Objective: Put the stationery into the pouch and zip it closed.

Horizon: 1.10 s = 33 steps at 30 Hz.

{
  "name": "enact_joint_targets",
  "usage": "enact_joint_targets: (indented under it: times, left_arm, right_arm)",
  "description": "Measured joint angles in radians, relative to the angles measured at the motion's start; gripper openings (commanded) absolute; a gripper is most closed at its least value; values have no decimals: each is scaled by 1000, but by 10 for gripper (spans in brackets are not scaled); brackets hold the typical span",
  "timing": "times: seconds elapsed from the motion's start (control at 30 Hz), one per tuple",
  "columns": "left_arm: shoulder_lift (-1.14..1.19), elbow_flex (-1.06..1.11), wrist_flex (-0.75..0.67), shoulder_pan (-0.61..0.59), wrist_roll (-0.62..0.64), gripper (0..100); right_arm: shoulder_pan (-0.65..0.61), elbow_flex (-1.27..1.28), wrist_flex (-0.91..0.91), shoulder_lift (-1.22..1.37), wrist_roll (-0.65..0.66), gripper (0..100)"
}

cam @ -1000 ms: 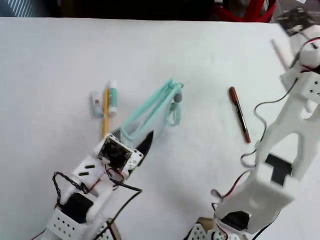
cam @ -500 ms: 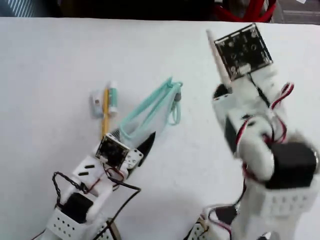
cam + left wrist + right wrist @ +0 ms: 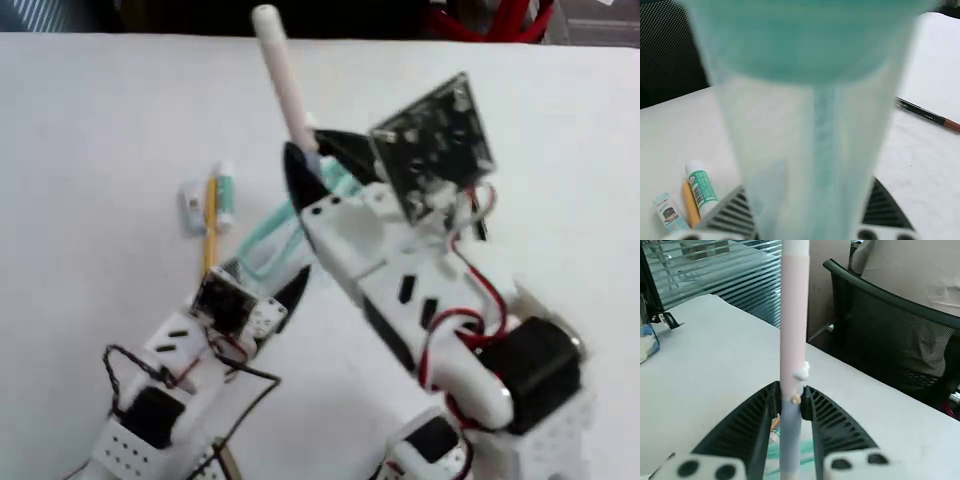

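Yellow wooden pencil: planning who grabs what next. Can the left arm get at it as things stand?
Probably not yet. The left gripper is shut on the translucent teal pouch, so it has no free grip, though the yellow wooden pencil lies uncovered right beside it.

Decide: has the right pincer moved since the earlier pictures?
Yes. The right pincer, shut on a pen, swung left across the table to above the pouch.
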Motion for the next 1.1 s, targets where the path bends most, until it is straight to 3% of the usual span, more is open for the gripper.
enact_joint_targets:
  times: [0.5, 1.0, 1.1]
  left_arm:
    - [0, 0, 0, 0, 0, 188]
    - [0, 2, -6, -49, 0, 188]
    - [0, 2, -6, -49, 2, 188]
  right_arm:
    - [-120, 358, -181, 5, -2, 18]
    - [-121, 628, -184, -336, 34, 19]
    - [-123, 658, -184, -377, 109, 106]
